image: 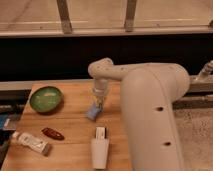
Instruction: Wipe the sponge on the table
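The sponge [92, 113], a small light-blue block, lies tilted on the wooden table [75, 125] near its middle. My gripper [98, 104] points down from the white arm and is shut on the sponge's upper edge, pressing it to the wood. The arm's thick forearm fills the right half of the view and hides the table's right side.
A green bowl [46, 98] sits at the back left. Toward the front left lie a red-brown oblong object [52, 133] and a white tube [32, 142]. A white cup [100, 152] stands at the front, just below the sponge. A dark wall and railing run behind the table.
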Robot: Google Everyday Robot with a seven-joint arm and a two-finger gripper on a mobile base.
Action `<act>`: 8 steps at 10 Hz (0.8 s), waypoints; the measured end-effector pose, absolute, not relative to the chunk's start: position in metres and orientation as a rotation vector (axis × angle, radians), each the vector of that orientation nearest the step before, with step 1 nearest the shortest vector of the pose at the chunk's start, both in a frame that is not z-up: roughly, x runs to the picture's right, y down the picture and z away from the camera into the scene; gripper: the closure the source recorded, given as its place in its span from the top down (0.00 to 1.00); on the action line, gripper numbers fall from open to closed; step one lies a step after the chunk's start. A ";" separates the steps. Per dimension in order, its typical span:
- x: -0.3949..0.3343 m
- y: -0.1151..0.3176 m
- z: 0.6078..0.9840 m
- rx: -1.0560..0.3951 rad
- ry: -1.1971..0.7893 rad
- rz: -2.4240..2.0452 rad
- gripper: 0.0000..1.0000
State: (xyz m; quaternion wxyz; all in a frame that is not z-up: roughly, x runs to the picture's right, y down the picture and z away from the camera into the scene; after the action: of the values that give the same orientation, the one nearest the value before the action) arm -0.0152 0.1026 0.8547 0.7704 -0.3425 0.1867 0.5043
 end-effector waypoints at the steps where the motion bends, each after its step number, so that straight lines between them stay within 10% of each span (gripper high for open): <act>1: -0.003 0.109 0.848 -0.734 0.418 1.114 0.00; 8: 0.077 0.048 0.895 -0.634 0.495 1.261 0.00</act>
State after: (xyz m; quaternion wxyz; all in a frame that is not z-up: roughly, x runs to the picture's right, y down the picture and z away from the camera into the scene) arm 0.0766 0.0477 0.8948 0.7334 -0.2881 0.2249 0.5732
